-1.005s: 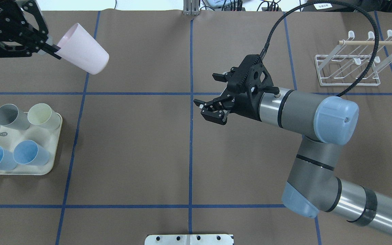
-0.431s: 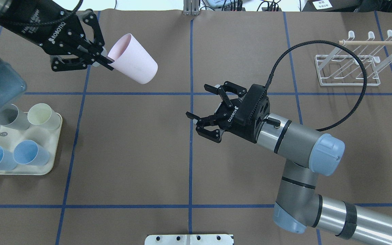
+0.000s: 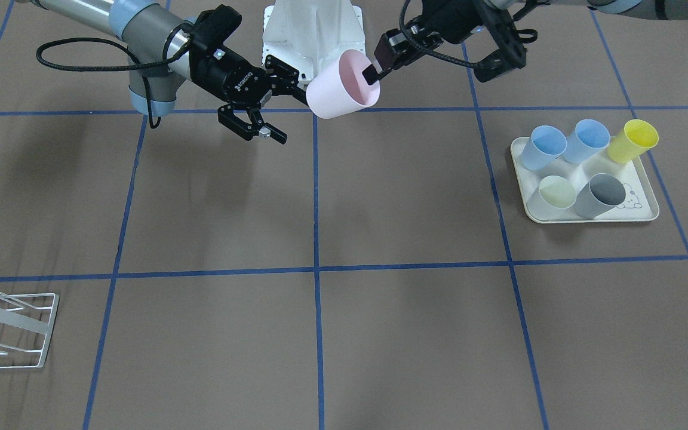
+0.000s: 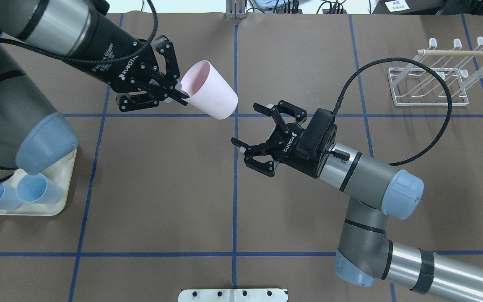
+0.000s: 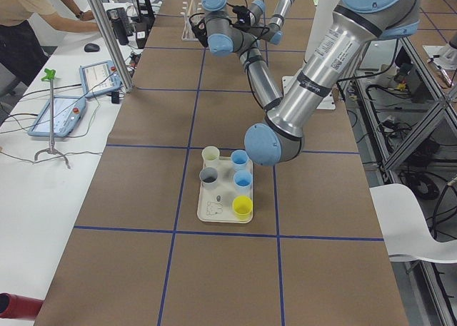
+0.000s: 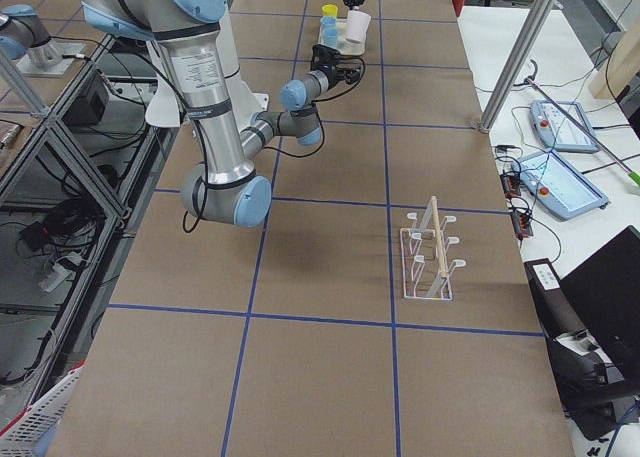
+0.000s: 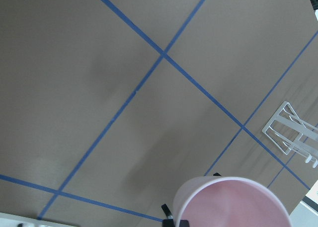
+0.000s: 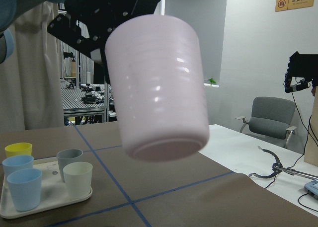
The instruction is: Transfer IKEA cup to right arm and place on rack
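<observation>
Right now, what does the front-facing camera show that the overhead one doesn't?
Only front-facing: the yellow cup, grey cup and pale cup on the tray. Only overhead: the whole rack with its wooden dowel; front-facing cuts it off. Both: the left gripper pinching the pink cup by its rim, the right gripper open nearby.

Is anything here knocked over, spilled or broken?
Nothing stands out. The pink cup is tilted only because the left tool holds it by the rim in mid-air; the five cups on the tray stand upright.
</observation>
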`<move>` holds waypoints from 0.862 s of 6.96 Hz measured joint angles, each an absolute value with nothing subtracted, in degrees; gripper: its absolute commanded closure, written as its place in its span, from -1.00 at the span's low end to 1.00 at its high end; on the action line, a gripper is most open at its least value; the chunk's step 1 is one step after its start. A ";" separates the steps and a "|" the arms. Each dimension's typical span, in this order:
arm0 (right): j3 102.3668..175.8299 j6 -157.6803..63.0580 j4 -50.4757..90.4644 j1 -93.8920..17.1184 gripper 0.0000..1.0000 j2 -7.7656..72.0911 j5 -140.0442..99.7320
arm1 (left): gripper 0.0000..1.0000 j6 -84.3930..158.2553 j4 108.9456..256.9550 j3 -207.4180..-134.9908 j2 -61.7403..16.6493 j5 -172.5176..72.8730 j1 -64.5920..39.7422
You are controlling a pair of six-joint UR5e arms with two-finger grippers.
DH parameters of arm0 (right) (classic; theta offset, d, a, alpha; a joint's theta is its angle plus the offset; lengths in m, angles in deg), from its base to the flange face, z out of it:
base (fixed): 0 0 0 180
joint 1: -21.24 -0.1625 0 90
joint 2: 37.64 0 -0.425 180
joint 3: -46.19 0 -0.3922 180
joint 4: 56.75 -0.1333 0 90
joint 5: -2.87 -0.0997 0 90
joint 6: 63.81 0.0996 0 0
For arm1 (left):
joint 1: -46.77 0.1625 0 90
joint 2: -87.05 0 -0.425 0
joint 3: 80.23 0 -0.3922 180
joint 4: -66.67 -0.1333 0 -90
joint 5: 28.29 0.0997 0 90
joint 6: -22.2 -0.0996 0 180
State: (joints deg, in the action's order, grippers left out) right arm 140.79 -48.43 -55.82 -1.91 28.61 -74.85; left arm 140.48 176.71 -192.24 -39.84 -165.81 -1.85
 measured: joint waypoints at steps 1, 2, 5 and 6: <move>140.81 -48.51 -55.98 -1.88 -0.82 28.49 -74.54 | 1.00 140.96 176.77 -192.15 -40.40 -162.93 0.45; 140.88 -48.56 -56.02 -1.88 -0.82 28.42 -74.23 | 1.00 141.15 176.79 -192.08 -40.68 -161.38 1.80; 141.17 -50.35 -56.05 -1.92 -0.80 28.34 -73.96 | 1.00 141.19 176.74 -191.81 -40.83 -160.43 2.61; 141.24 -51.44 -56.05 -1.93 -0.75 28.30 -73.95 | 1.00 141.13 176.72 -191.66 -40.83 -160.40 2.63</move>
State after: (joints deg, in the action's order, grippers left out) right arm 141.24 -51.44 -56.05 -1.93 28.30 -73.95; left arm 141.13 176.72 -191.66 -40.83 -160.40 2.63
